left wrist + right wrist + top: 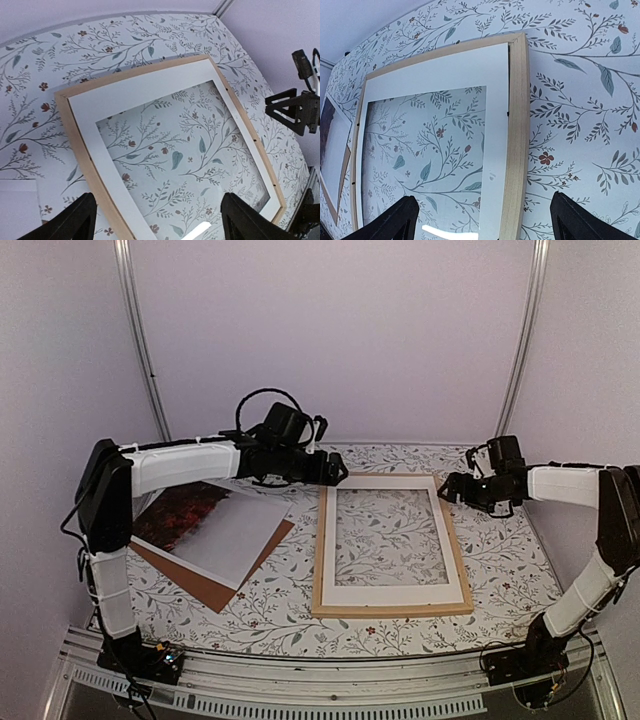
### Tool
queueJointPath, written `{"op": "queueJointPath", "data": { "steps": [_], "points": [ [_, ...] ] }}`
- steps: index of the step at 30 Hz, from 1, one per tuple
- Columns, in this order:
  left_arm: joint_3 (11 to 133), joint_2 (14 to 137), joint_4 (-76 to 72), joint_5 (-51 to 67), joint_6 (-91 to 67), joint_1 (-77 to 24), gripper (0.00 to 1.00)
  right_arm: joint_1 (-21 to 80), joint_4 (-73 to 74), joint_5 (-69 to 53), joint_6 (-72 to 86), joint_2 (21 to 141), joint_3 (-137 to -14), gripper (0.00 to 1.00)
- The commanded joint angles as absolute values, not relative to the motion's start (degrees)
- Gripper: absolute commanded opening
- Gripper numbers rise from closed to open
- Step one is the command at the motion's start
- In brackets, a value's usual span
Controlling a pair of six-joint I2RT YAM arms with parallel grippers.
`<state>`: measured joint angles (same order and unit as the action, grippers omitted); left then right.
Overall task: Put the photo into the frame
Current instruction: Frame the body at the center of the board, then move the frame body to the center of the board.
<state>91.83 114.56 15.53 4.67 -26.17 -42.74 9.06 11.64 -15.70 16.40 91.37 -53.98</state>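
Both of your pincers are spread wide and hold nothing. The frame (390, 610) lies flat on the desk (500, 550) between them, with the white mat (390, 591) seated inside it. Its far corners sit just below the left pincer (335, 475) and just in front of the right pincer (450, 488).

The photo (215, 525) is well to the left of the left pincer, back toward that arm's base. It lies face up on the brown backing board (205, 588).

Watch for these risks:
- **Creasing or a double pick:** The print is thin and lies flush on the board, so fingers coming straight down could crease it or pick up the board with it.
- **Shifting the frame:** Both pincers are close to the frame corners, and a careless swing could skew it.
- **The mat:** It may ride up or block the print — judge that before you commit.

As for pose, the left arm rises from its base, then its forearm runs level over the photo with the wrist tipped down at the corner. The right arm bends at the desk's edge and reaches inward, low.
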Motion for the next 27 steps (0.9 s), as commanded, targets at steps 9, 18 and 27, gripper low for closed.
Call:
{"op": "queueJointPath", "data": {
  "steps": [9,18,27],
  "points": [
    [83.6,104.9,16.2,-3.1,-21.5,-35.7,0.90,12.9,8.1,-11.8,14.2,93.0,-60.2,0.94],
    [80.3,105.0,14.7,-1.3,-22.4,-35.7,0.90,14.6,2.7,-12.6,12.6,107.8,-70.6,0.93],
    [78.5,104.9,14.4,-1.6,-22.6,-35.7,0.90,15.1,3.7,-14.6,12.3,120.2,-79.0,0.92]
  ]
}}
